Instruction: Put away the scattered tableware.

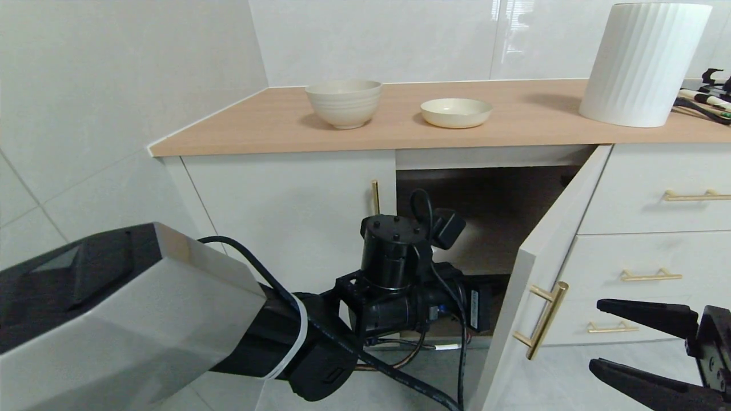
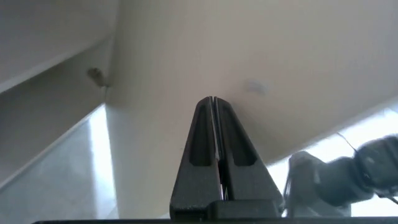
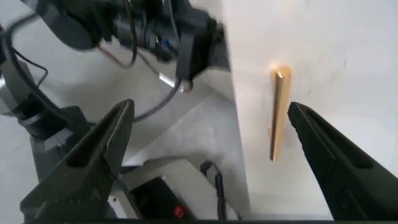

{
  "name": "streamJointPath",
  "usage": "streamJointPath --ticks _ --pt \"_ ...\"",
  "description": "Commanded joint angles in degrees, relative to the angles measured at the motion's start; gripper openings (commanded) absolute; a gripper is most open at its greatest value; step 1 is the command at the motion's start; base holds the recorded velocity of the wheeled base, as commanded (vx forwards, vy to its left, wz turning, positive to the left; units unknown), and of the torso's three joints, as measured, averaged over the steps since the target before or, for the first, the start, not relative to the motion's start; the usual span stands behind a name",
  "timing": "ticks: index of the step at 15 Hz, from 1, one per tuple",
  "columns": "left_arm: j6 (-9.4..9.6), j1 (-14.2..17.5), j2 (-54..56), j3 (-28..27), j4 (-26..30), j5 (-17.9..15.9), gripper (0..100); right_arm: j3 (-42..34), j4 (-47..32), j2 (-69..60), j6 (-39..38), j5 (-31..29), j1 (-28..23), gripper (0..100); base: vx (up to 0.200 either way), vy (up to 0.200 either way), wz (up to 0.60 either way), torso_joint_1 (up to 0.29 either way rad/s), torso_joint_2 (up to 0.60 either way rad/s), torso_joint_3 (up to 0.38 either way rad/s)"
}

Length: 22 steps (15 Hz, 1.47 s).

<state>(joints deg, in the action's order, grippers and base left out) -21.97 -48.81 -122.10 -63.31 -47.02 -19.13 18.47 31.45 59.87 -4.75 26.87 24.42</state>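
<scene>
Cream bowl [image 1: 344, 103], plate [image 1: 456, 112] apart; cabinet door [image 1: 565, 217] open.

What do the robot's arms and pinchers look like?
The left arm has a boxy silver shell with a black panel, round black joints and black cables. Both the left gripper and right gripper have long, black, pointed fingers.

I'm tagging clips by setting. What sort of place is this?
Probably a home kitchen: a wooden countertop against tiled walls, a bowl and a shallow dish on it, and white cabinets with brass handles, one door open.
</scene>
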Motion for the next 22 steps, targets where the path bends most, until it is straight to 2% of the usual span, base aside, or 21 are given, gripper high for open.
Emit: streamJointPath --ticks 1,4,7,8,9,10,11,13,16,19,22 --pt "-0.01 -0.1 -1.1 -2.3 1.4 0.1 0 0.0 0.1 -1.0 0.0 0.1 0.0 100 0.0 0.0 0.0 0.0 0.0 0.0" --pt "-0.09 -1.0 -1.3 -3.1 2.7 0.1 0 0.0 0.1 -3.6 0.0 0.1 2.3 100 0.0 0.0 0.0 0.0 0.0 0.0" --pt "-0.09 -6.6 -1.6 -7.8 6.7 0.2 0 -0.1 -0.3 -7.7 -0.2 0.8 8.2 100 0.0 0.0 0.0 0.0 0.0 0.0" --pt "-0.27 -10.5 -1.4 -8.7 6.9 1.2 0 0.0 -2.4 -9.9 -0.3 1.8 11.5 100 0.0 0.0 0.0 0.0 0.0 0.0" --pt "-0.27 -12.1 -0.5 -8.8 6.8 3.3 0 0.5 -5.3 -11.6 -0.3 2.5 13.6 100 0.0 0.0 0.0 0.0 0.0 0.0" --pt "-0.36 -12.2 0.4 -8.6 6.9 4.8 0 1.4 -8.1 -12.3 -0.3 3.1 14.2 100 0.0 0.0 0.0 0.0 0.0 0.0" --pt "-0.44 -10.9 0.5 -8.4 6.9 6.1 0 2.1 -9.6 -12.5 -0.3 3.2 14.2 100 0.0 0.0 0.0 0.0 0.0 0.0" --pt "-0.53 -5.5 2.3 -5.9 6.8 8.7 0 2.3 -9.7 -11.9 -0.3 3.1 14.2 100 0.0 0.0 0.0 0.0 0.0 0.0" --pt "-1.24 2.4 6.9 -1.3 5.3 8.8 0 2.9 -9.7 -7.6 -0.3 1.2 13.0 100 0.0 0.0 0.0 0.0 0.0 0.0" --pt "-0.88 10.3 15.3 7.7 4.3 8.5 0 11.3 -9.6 6.5 -0.6 -6.0 9.2 100 0.0 0.0 0.0 0.0 0.0 0.0" --pt "-0.8 15.9 24.4 16.7 4.3 8.2 0 20.5 -7.6 20.7 -0.7 -8.3 6.0 100 0.0 0.0 0.0 0.0 0.0 0.0"
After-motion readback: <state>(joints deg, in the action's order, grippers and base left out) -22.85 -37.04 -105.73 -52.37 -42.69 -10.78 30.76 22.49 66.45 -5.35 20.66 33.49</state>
